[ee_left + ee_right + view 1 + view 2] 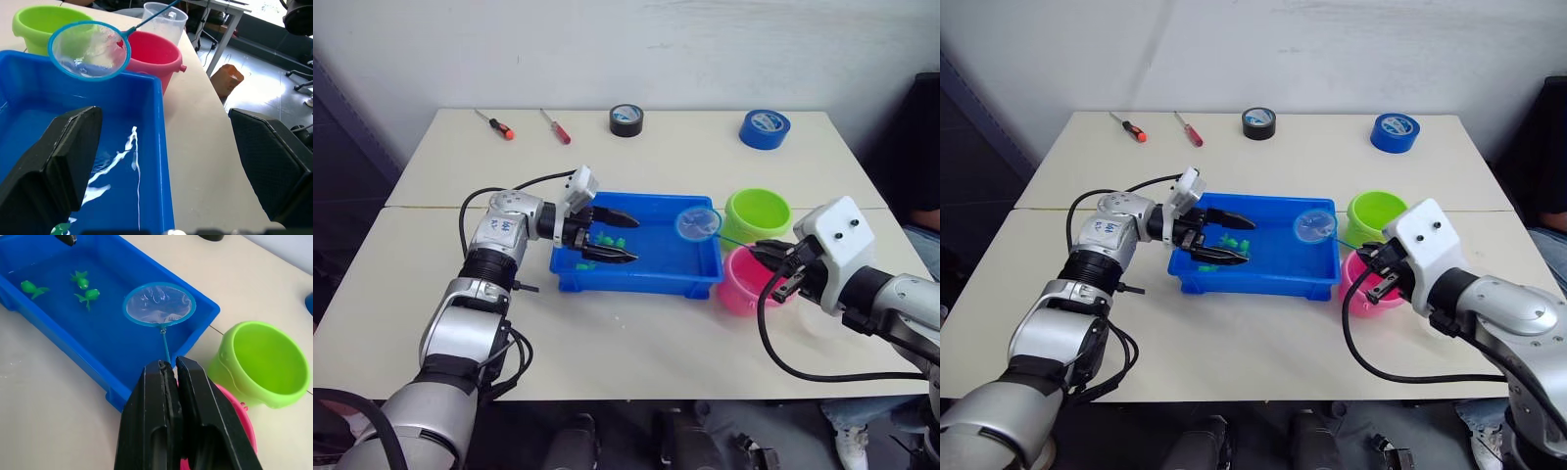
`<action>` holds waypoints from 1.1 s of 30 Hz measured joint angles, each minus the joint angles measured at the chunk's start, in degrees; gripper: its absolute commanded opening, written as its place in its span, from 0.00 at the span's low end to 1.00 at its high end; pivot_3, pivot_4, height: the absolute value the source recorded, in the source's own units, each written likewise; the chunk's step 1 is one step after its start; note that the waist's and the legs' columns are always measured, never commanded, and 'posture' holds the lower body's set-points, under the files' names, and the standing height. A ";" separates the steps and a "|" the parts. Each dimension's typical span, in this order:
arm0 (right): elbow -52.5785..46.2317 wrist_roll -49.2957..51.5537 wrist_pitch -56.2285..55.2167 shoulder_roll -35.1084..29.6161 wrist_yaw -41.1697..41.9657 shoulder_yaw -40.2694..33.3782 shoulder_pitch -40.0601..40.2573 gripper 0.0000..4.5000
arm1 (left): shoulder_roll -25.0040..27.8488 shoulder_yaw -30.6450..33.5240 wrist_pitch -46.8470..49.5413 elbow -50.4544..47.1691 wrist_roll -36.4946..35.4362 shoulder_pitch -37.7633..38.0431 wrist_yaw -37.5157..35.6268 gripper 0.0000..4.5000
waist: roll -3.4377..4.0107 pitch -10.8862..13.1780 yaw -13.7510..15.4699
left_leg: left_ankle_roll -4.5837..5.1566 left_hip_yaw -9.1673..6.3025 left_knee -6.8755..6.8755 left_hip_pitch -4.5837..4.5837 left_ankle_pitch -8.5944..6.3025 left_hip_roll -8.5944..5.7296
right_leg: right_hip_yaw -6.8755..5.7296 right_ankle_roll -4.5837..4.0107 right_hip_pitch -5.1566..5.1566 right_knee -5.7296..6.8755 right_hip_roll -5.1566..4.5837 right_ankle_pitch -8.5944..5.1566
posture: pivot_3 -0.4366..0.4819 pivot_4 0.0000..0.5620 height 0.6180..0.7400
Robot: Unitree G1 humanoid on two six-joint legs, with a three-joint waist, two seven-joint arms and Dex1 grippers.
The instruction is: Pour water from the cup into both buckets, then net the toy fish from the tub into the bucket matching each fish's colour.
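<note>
Closest to the head camera, the right gripper [177, 366] has its two black fingers pressed together on the thin handle of the net [159, 304], whose blue hoop hangs over the end of the blue tub [636, 277] nearest the buckets. Below that gripper sits the pink bucket [742, 284], largely covered by the fingers, with the lime green bucket [260, 363] just behind it. Over the other end of the tub, the left gripper [615, 237] is spread wide. Three green toy fish [80, 280] lie in the water there; no pink ones can be seen in the tub. Beyond the pink bucket stands the clear cup [165, 17], its lower part hidden. Everything rests on a pale table [685, 157], with two screwdrivers [496, 124], a black tape roll [626, 119] and a blue tape roll [765, 128] along the far edge by a white wall.
</note>
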 measured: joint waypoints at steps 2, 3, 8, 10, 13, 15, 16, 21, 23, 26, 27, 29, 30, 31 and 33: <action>-0.03 0.74 0.09 0.00 -0.64 0.34 -0.09 0.00 | -0.02 -0.05 -0.72 0.17 0.55 0.00 -0.04 0.99 | 0.00 0.00 0.00 | 0.00 0.00 0.00 -0.01 0.00 0.00 | 0.00 0.00 0.00 0.00 0.00 0.00 | 0.48 0.27 0.97; -0.04 1.14 0.09 0.00 -1.03 0.45 -0.09 0.00 | 0.02 -0.04 -1.18 0.17 0.78 -0.01 -0.05 0.99 | 0.00 0.00 0.02 | 0.00 0.00 0.00 -0.01 0.00 0.00 | 0.00 0.00 0.00 0.00 0.00 0.00 | 0.48 0.27 0.97; -0.02 1.84 -0.12 -0.15 -1.43 1.48 -0.33 0.00 | 0.96 0.00 -1.27 0.13 1.35 0.00 -0.09 0.99 | 0.00 0.00 -0.08 | 0.01 0.00 0.00 -0.01 0.00 0.00 | 0.00 0.00 -0.01 0.01 0.00 0.00 | 0.48 0.27 0.97; 0.01 2.05 -0.36 -0.82 -1.41 2.04 -0.64 0.00 | 1.68 0.04 -1.25 0.03 1.57 0.00 -0.08 0.99 | 0.00 0.00 -0.04 | 0.01 0.00 0.00 -0.01 0.00 0.00 | 0.00 0.00 -0.02 0.02 0.00 0.00 | 0.48 0.27 0.97; 0.24 2.12 -1.56 -2.59 -1.07 2.22 -1.51 0.00 | 2.29 0.03 -1.62 -0.43 1.92 0.00 -0.01 0.99 | 0.00 0.00 0.01 | 0.03 0.00 0.00 -0.02 -0.02 -0.01 | 0.00 0.00 -0.01 0.00 -0.01 0.00 | 0.48 0.27 0.97; 0.61 1.98 -3.03 -3.34 -0.99 3.38 -2.79 0.00 | 2.57 0.03 -2.58 -1.15 2.19 0.25 0.20 0.99 | 0.00 0.00 0.01 | 0.03 -0.01 0.00 -0.02 -0.02 0.00 | 0.00 0.00 -0.01 -0.01 -0.01 0.00 | 0.48 0.27 0.97; 0.76 1.64 -4.13 -4.48 -0.80 4.92 -3.08 0.00 | 3.04 0.02 -2.96 -2.25 2.46 0.71 0.72 0.99 | 0.00 0.00 -0.04 | 0.03 -0.01 -0.01 -0.02 -0.02 0.00 | 0.00 0.00 -0.02 -0.01 -0.01 0.00 | 0.48 0.27 0.97; 2.38 -0.60 -9.61 -7.92 0.58 12.87 -2.30 0.00 | 8.76 0.21 -2.76 -8.28 3.10 5.61 1.96 0.99 | 0.00 0.00 -0.62 | 0.00 0.00 -0.10 -0.01 0.00 0.02 | 0.02 0.00 -0.08 -0.01 0.00 0.00 | 0.48 0.27 0.97; 3.99 -2.20 -12.68 -8.84 1.36 16.03 -2.55 0.00 | 11.04 0.25 -2.22 -10.93 3.19 8.26 2.54 0.99 | 0.00 0.00 -0.61 | 0.00 0.00 -0.08 -0.02 0.00 0.02 | 0.02 0.00 -0.07 -0.01 -0.02 0.00 | 0.48 0.27 0.97; 7.58 -5.40 -16.98 -9.97 2.52 20.70 -3.87 0.00 | 13.99 0.59 -1.07 -13.93 3.21 11.01 3.46 0.99 | 0.00 0.00 -0.47 | 0.01 0.00 -0.07 -0.02 0.00 0.01 | 0.02 0.00 -0.07 -0.03 -0.04 0.00 | 0.48 0.27 0.97; 8.35 -6.07 -17.72 -10.14 2.74 21.47 -4.20 0.00 | 14.31 0.73 -0.94 -14.23 3.21 11.22 3.70 0.99 | 0.00 0.00 -0.43 | 0.01 0.00 -0.06 -0.02 0.00 0.01 | 0.02 0.00 -0.08 -0.02 -0.04 0.00 | 0.48 0.27 0.97; 12.23 -8.74 -20.76 -10.19 3.76 25.06 -6.48 0.00 | 15.83 1.11 -0.53 -15.81 3.26 12.49 5.06 0.99 | 0.00 0.00 -0.31 | 0.01 0.00 -0.06 -0.02 0.00 0.01 | 0.02 0.00 -0.07 -0.04 -0.04 0.00 | 0.48 0.27 0.97; 13.75 -9.69 -21.71 -10.19 4.05 26.04 -6.97 0.00 | 16.04 1.26 -0.49 -16.09 3.29 12.76 5.61 0.99 | 0.00 0.00 -0.28 | 0.01 0.00 -0.07 -0.02 0.00 0.01 | 0.01 0.00 -0.08 -0.04 -0.05 0.00 | 0.48 0.27 0.97; 15.50 -10.83 -22.78 -10.18 4.39 27.41 -7.65 0.00 | 16.31 1.28 -0.38 -16.42 3.32 13.15 6.36 0.99 | 0.00 0.00 -0.19 | 0.01 0.00 -0.07 -0.02 0.00 0.01 | 0.00 0.00 -0.08 -0.04 -0.05 0.00 | 0.48 0.27 0.97; 18.38 -12.94 -24.73 -10.17 5.27 29.94 -8.69 0.00 | 16.71 1.45 0.11 -17.15 3.31 14.04 7.66 0.99 | 0.00 0.00 -0.07 | 0.01 0.00 -0.06 -0.04 0.00 0.01 | 0.00 -0.01 -0.08 -0.05 -0.06 0.00 | 0.48 0.27 0.97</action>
